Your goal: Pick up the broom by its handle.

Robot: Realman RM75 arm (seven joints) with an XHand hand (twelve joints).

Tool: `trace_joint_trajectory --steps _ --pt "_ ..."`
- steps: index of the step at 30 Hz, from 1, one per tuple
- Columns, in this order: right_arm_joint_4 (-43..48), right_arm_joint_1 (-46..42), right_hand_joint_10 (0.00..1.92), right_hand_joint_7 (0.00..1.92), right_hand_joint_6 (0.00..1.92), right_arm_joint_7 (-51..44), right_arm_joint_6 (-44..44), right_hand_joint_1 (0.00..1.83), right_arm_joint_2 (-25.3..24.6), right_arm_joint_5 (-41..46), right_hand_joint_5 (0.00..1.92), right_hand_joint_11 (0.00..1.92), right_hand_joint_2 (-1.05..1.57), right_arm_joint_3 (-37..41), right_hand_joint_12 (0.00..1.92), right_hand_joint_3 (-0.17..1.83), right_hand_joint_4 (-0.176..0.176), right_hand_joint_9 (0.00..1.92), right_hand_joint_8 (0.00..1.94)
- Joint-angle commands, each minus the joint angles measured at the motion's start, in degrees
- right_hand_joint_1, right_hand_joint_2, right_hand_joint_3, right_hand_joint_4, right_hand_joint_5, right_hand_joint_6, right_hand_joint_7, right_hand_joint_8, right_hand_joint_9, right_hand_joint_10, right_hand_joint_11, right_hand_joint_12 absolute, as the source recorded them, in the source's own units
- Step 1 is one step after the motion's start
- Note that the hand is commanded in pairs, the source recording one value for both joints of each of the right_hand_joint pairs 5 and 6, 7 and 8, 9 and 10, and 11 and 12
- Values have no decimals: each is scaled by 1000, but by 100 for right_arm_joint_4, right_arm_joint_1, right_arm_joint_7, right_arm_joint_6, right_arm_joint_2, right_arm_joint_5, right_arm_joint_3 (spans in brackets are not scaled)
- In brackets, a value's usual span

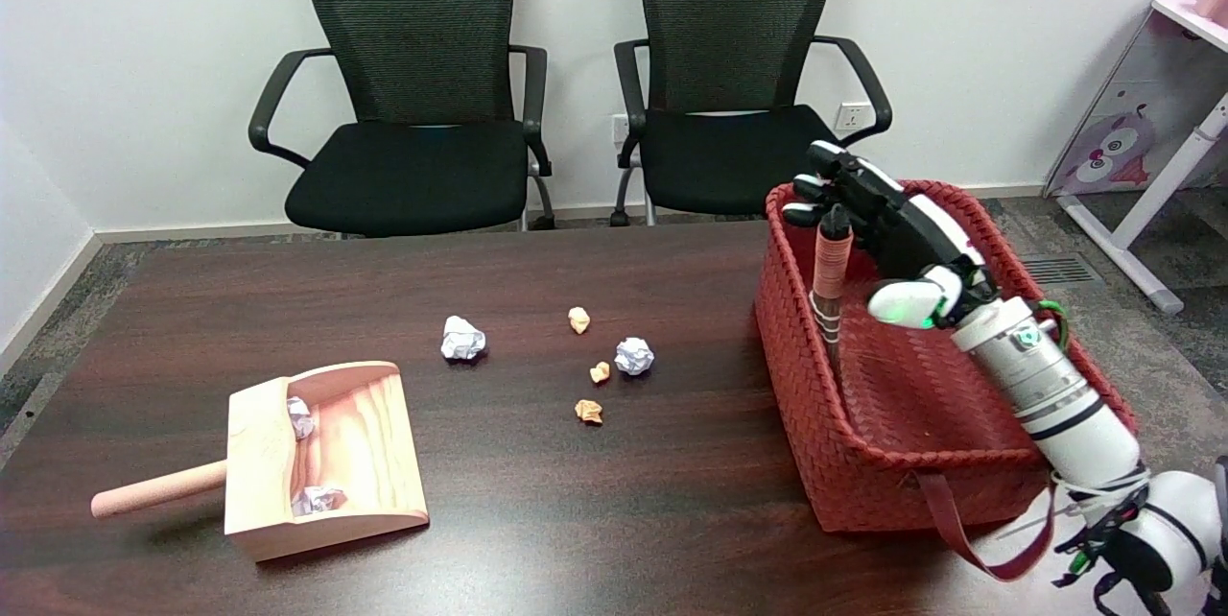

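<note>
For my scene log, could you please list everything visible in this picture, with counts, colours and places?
broom: one, orange-pink handle, standing in the basket's left part, bristles hidden
basket: one, red woven, table's right side
dustpan: one, pale wood, table's near left, two white paper balls inside
white paper balls: two on the table's middle
orange paper scraps: three, small, table's middle
table: one, dark brown wood
office chairs: two, black, behind the table
pink furniture: far right, partly cut off
right hand: black and white, over the basket, open, fingers just beside the handle's top, not closed around it
</note>
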Motion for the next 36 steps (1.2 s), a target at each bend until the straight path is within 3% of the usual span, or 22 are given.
trace_joint_trajectory --steps 1,8,16,31,36 --pt "0 352 290 86 86 -7 392 898 -345 -288 86 511 -101 -251 511 538 -122 290 86" --pt "-83 218 292 91 91 -7 430 917 -150 -240 91 548 -19 -95 548 562 -176 292 91" --pt "-845 -152 226 92 92 -203 1037 918 470 -256 92 403 3 247 403 583 -176 226 92" --pt "-1111 -167 194 92 92 -288 1420 916 473 -209 92 355 1 251 355 616 -176 194 92" --pt "-1111 -175 230 95 95 -305 1477 917 473 -209 95 466 37 255 466 586 -176 230 95"
